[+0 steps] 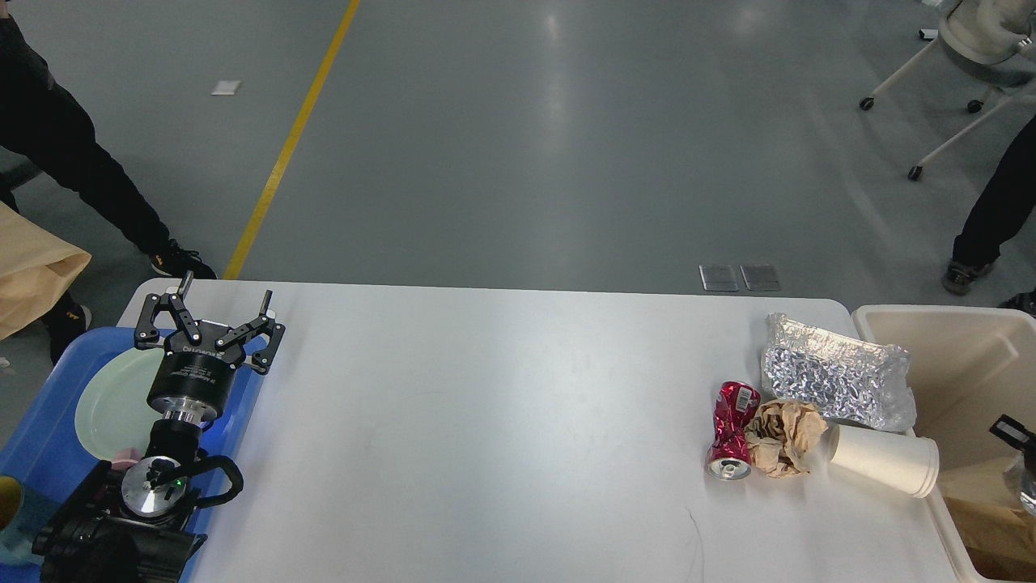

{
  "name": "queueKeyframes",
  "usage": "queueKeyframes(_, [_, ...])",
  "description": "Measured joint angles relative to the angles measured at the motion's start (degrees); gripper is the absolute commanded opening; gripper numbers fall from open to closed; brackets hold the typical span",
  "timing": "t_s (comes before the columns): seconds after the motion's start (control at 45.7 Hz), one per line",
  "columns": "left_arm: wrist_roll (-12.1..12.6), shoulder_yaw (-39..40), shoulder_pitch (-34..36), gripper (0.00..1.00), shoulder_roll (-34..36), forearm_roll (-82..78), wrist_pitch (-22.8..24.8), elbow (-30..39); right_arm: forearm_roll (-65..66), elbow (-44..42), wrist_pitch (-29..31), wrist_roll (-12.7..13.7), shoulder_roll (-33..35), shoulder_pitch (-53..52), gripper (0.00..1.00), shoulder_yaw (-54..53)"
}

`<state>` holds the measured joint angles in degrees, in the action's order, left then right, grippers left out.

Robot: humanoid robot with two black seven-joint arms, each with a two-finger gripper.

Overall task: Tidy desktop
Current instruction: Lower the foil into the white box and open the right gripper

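Black right end effector [1016, 433], perhaps cropped

Desktop [502, 421] middle open; crushed can [731, 430] blocks right.

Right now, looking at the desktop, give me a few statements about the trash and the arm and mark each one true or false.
1. The crushed red can lies on its side on the desktop. True.
2. The paper cup stands upright. False: it lies on its side, mouth toward the cream bin.
3. The left gripper has its jaws spread, holding nothing. True.
4. The foil wrapper sits in the blue tray. False: it lies on the desktop beside the bin.
5. The crumpled brown paper lies between the can and the cup. True.
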<state>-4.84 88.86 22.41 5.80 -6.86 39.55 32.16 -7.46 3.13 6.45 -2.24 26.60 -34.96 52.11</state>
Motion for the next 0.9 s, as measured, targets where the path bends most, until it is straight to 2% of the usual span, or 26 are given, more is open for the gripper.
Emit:
queueKeyframes(0.197, [0.0, 0.0, 0.0, 0.96, 0.0, 0.0, 0.0, 0.0, 0.0, -0.2, -1.7, 0.1, -3.2, 2.9, 0.00, -0.2])
queueKeyframes(0.723, [0.0, 0.0, 0.0, 0.96, 0.0, 0.0, 0.0, 0.0, 0.0, 0.0, -5.4, 0.2, -5.5, 4.1, 0.00, -0.1])
queueKeyframes(0.745, [0.0, 0.0, 0.0, 0.96, 0.0, 0.0, 0.0, 0.0, 0.0, 0.0, -5.5, 0.2, -5.5, 4.2, 0.03, -0.1])
queueKeyframes(0.81, [0.0, 0.0, 0.0, 0.96, 0.0, 0.0, 0.0, 0.0, 0.0, 0.0, -5.7, 0.2, -5.6, 4.2, 0.34, 0.0])
queueKeyframes(0.898, [0.0, 0.0, 0.0, 0.96, 0.0, 0.0, 0.0, 0.0, 0.0, 0.0, -6.8, 0.2, -5.6, 4.2, 0.59, 0.0])
